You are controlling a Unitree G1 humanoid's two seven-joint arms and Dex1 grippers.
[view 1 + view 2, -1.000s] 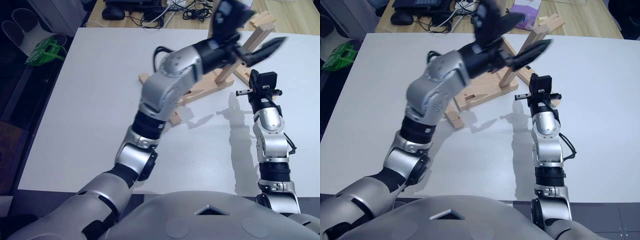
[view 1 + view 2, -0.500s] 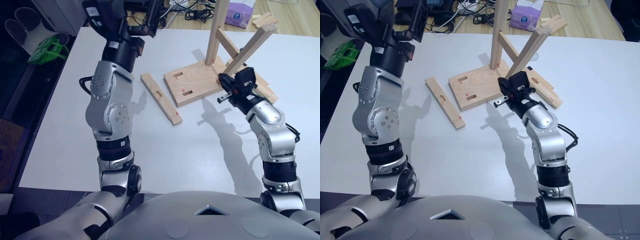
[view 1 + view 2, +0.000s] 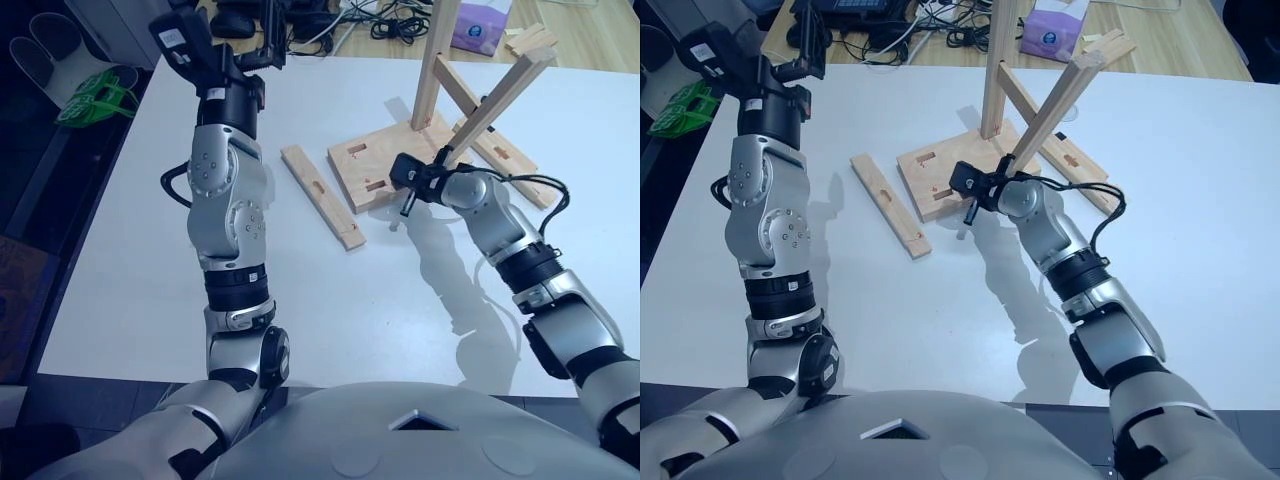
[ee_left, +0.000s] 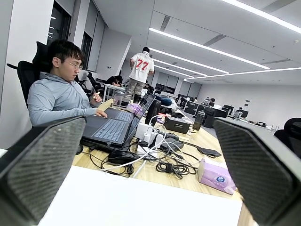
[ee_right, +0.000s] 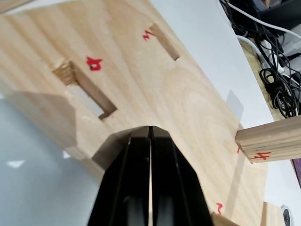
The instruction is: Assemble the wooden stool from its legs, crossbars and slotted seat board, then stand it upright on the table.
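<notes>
The slotted seat board point(image 3: 372, 165) lies flat on the white table. An upright leg point(image 3: 437, 60) and a slanted leg point(image 3: 492, 95) rise from its far side. More wooden pieces point(image 3: 512, 172) lie flat to its right. A loose slotted bar point(image 3: 318, 192) lies on the table left of the board. My right gripper point(image 3: 404, 205) is shut and empty, low over the board's near corner. In the right wrist view the gripper point(image 5: 149, 129) points at the board point(image 5: 155, 75) beside a slot point(image 5: 84, 89). My left gripper point(image 3: 245, 35) is raised high at the far left, open and empty, with its fingers point(image 4: 42, 160) wide apart.
A wooden desk runs behind the table with cables point(image 3: 395, 20), a purple tissue box point(image 3: 478, 12) and spare wooden blocks point(image 3: 525, 40). A green object point(image 3: 90, 100) lies on the floor at the left. The table's near half and left side offer free room.
My left arm has swung from over the stool parts to the far left. My right gripper has moved left, from beside the slanted leg to the seat board's near corner.
</notes>
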